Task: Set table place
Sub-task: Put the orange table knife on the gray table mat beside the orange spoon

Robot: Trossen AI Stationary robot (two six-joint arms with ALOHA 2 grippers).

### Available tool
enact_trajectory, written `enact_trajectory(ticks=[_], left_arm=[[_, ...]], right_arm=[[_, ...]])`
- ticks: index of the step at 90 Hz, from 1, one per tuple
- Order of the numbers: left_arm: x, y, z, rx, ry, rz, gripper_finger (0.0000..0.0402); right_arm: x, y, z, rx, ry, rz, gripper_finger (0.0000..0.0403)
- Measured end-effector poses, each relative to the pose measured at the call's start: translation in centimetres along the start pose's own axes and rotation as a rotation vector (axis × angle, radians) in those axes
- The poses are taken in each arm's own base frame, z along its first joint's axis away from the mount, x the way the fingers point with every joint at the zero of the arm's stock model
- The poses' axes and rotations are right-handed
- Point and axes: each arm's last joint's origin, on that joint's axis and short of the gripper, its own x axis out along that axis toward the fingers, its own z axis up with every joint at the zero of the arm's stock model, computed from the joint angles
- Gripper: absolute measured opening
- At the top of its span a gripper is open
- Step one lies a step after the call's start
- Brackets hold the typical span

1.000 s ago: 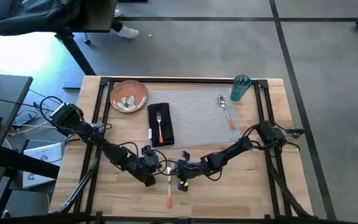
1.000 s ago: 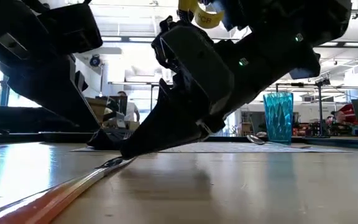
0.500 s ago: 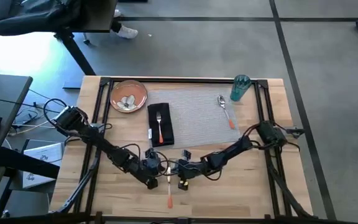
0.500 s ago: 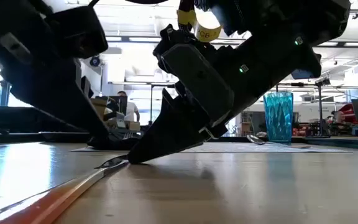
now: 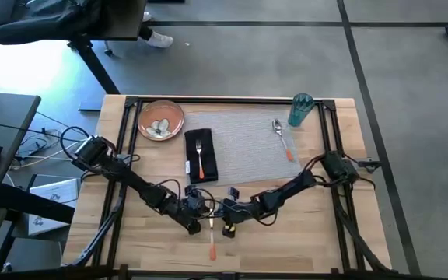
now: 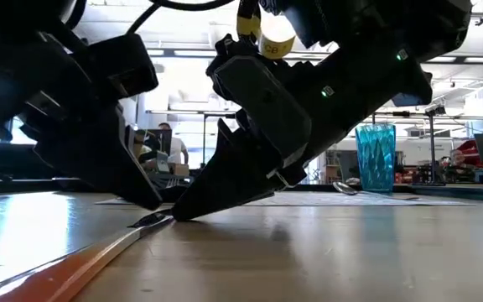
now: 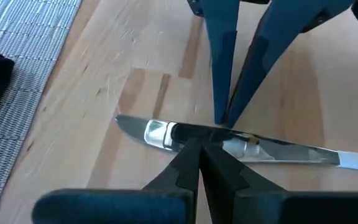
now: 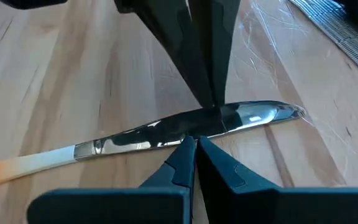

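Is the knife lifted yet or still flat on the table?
Flat. The knife lies on the table, both hands' tips pressed at its blade from opposite sides.

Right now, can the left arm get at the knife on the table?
Probably yes. The left gripper is already down at the knife blade, jaws shut, but the right gripper meets it from the opposite side, crowding the spot.

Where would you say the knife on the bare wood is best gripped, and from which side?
Grip the knife at the narrow neck where blade meets orange handle, coming straight down from above with jaws across its width. It lies flat on the table, so only its thin edges offer purchase. Both the left gripper and right gripper already crowd the blade.
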Motion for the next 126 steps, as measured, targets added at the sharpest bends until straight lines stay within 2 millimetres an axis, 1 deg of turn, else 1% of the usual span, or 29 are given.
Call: enact_trajectory(ticks=[22, 30, 35, 48, 57, 68, 79, 90, 108, 119, 126], left_arm=[[0.5, 0.0, -0.5, 0.003, 0.017, 0.003, 0.0000], [0.8, 0.0, -0.7, 0.003, 0.014, 0.008, 0.0000], [0.9, 0.0, -0.7, 0.003, 0.015, 0.009, 0.0000], [0.9, 0.0, -0.7, 0.003, 0.017, 0.009, 0.0000], [0.9, 0.0, -0.8, 0.004, 0.020, 0.009, 0.0000], [0.9, 0.0, -0.8, 0.004, 0.022, 0.008, 0.0000], [0.9, 0.0, -0.8, 0.003, 0.021, 0.006, 0.0000], [0.9, 0.0, -0.8, 0.003, 0.020, 0.005, 0.0000], [1.0, -0.1, -0.7, -0.006, 0.001, -0.002, 0.0000], [1.0, -0.1, -0.7, 0.000, -0.004, -0.002, 0.0000], [1.0, -0.1, -0.6, 0.000, -0.005, -0.002, 0.0000]], right_arm=[[0.0, 0.0, 0.0, 0.002, 0.001, 0.002, 0.0000], [0.0, 0.0, 0.0, 0.050, 0.006, 0.005, 0.0000], [0.0, -0.2, 0.0, 0.135, 0.011, 0.000, 0.0000], [-0.3, -1.9, 1.0, 0.520, 0.107, 0.011, 0.0010], [-0.6, -2.7, 1.7, 0.710, 0.154, 0.021, 0.0042], [-0.7, -2.7, 2.0, 0.869, 0.166, 0.040, 0.0098], [-0.9, -2.3, 1.7, 0.927, 0.196, 0.038, 0.0145], [-1.0, -1.8, 1.6, 0.995, 0.158, 0.015, 0.0167], [-1.1, -1.4, 1.3, 1.055, 0.113, -0.025, 0.0167], [-0.5, -1.5, 0.8, 1.075, 0.121, -0.043, 0.0160], [0.0, -1.3, 0.9, 1.079, 0.134, -0.040, 0.0157]])
